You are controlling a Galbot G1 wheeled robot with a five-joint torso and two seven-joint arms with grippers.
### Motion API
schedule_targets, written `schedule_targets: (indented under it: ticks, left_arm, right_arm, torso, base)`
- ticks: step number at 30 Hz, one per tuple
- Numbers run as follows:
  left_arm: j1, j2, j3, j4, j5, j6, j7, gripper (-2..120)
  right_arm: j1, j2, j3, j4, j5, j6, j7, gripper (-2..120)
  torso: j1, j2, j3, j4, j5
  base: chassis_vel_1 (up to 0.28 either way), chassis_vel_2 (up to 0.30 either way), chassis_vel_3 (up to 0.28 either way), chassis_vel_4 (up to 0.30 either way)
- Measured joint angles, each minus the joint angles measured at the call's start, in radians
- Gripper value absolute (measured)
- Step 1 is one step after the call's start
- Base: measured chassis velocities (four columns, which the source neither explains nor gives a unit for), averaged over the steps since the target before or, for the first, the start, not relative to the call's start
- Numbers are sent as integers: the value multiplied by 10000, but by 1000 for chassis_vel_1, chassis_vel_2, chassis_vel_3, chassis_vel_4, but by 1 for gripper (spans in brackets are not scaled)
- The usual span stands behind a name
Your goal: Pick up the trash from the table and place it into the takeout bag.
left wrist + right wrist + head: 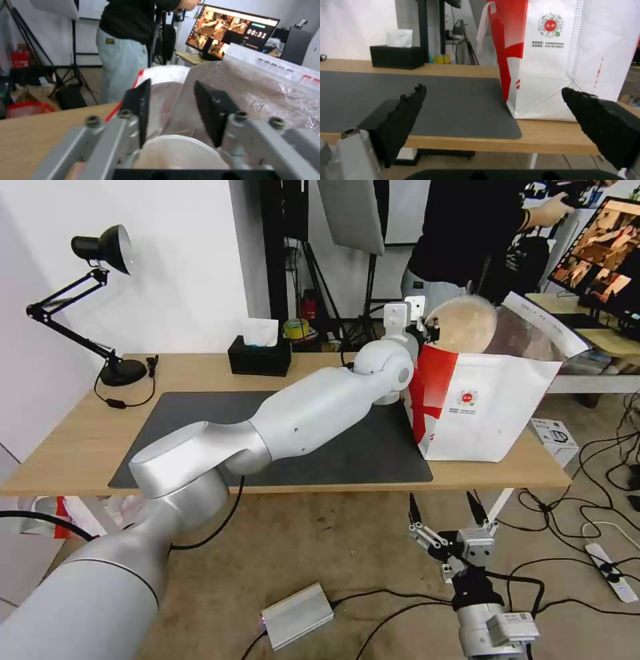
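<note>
My left arm reaches across the table (80, 433) to the top of the takeout bag (493, 407), a white and red bag with foil lining (266, 95). The left gripper (432, 328) is opening around the beige pulp bowl (465, 323), which is tilted over the bag's open mouth. In the left wrist view the bowl (180, 152) sits between the roots of the fingers (141, 107). My right gripper (441, 507) is held open in front of the table's front edge, facing the bag (553, 62). No other trash shows on the dark mat (200, 410).
A black tissue box (259, 355) stands at the back of the table and a black desk lamp (100, 253) at its left end. A person stands behind the bag. Cables, a grey power box (297, 615) and a small carton (553, 437) lie on the floor.
</note>
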Motion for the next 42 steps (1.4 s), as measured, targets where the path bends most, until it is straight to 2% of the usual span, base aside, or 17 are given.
schedule_targets:
  ticks: [2, 6, 7, 11, 12, 14, 16, 24, 31, 34, 35, 37, 39, 40, 42]
  left_arm:
    - [-12, 0, 24, -32, 47, -24, -4, 49]
    - [-51, 1, 123, -161, 202, -53, -14, 68]
    - [-51, 1, 123, -161, 202, -53, -14, 68]
    - [-128, 2, 208, -226, 254, -73, -53, 85]
    - [-128, 2, 208, -226, 254, -73, -53, 85]
    - [-184, 2, 227, -258, 279, -97, -103, 95]
    - [-230, 7, 203, -342, 316, -104, -212, 99]
    - [-418, 384, -25, -997, 553, -118, -478, 100]
    - [-444, 1153, -47, -1592, 1599, -497, -767, 100]
    - [-390, 1705, -72, -2045, 2509, -760, -912, 100]
    - [-390, 1705, -72, -2045, 2509, -760, -912, 100]
    - [-223, 2379, -102, -2710, 3246, -864, -1152, 100]
    - [-40, 2846, -166, -3218, 3438, -869, -1375, 100]
    - [-40, 2846, -166, -3218, 3438, -869, -1375, 100]
    - [256, 3415, -312, -3759, 3585, -869, -1539, 100]
  right_arm:
    - [0, 0, 0, 0, 0, 0, 0, 100]
    - [0, 0, 0, 0, 0, 0, 0, 100]
    - [0, 0, 0, 0, 0, 0, 0, 100]
    - [1, 0, 0, 0, 0, 0, 0, 100]
    - [1, 0, 0, 0, 0, 0, 0, 100]
    - [0, 0, 0, 0, 0, 0, 0, 100]
    - [0, 0, 0, 0, 0, 0, 0, 100]
    - [0, 0, 0, 0, 0, 0, 0, 100]
    - [0, 0, 0, 0, 0, 0, 0, 100]
    - [0, 0, 0, 0, 0, 0, 0, 100]
    - [0, 0, 0, 0, 0, 0, 0, 100]
    - [0, 0, 0, 0, 0, 0, 0, 100]
    - [0, 0, 0, 0, 0, 0, 0, 100]
    - [0, 0, 0, 0, 0, 0, 0, 100]
    - [0, 0, 0, 0, 0, 0, 0, 100]
  torso:
    - [0, 0, 0, 0, 0]
    - [0, 0, 0, 0, 0]
    - [0, 0, 0, 0, 0]
    - [0, 0, 0, 0, 0]
    - [0, 0, 0, 0, 0]
    - [0, 0, 0, 0, 0]
    - [0, 0, 0, 0, 0]
    - [0, 1, -1, -2, 0]
    - [0, 1, -1, -1, -1]
    - [0, 1, 0, -1, -2]
    - [0, 1, 0, -1, -2]
    - [0, 1, -1, 1, -2]
    - [-1, 1, 0, 2, -3]
    - [-1, 1, 0, 2, -3]
    - [0, 1, 0, 0, -3]
  base:
    - [0, 0, 0, 0]
    - [0, 0, 0, 0]
    - [0, 0, 0, 0]
    - [0, 0, 0, 0]
    - [0, 0, 0, 0]
    - [0, 0, 0, 0]
    - [0, 0, 0, 0]
    - [0, 0, 0, 0]
    - [0, 0, 0, 0]
    - [0, 0, 0, 0]
    - [0, 0, 0, 0]
    - [0, 0, 0, 0]
    - [0, 0, 0, 0]
    - [0, 0, 0, 0]
    - [0, 0, 0, 0]
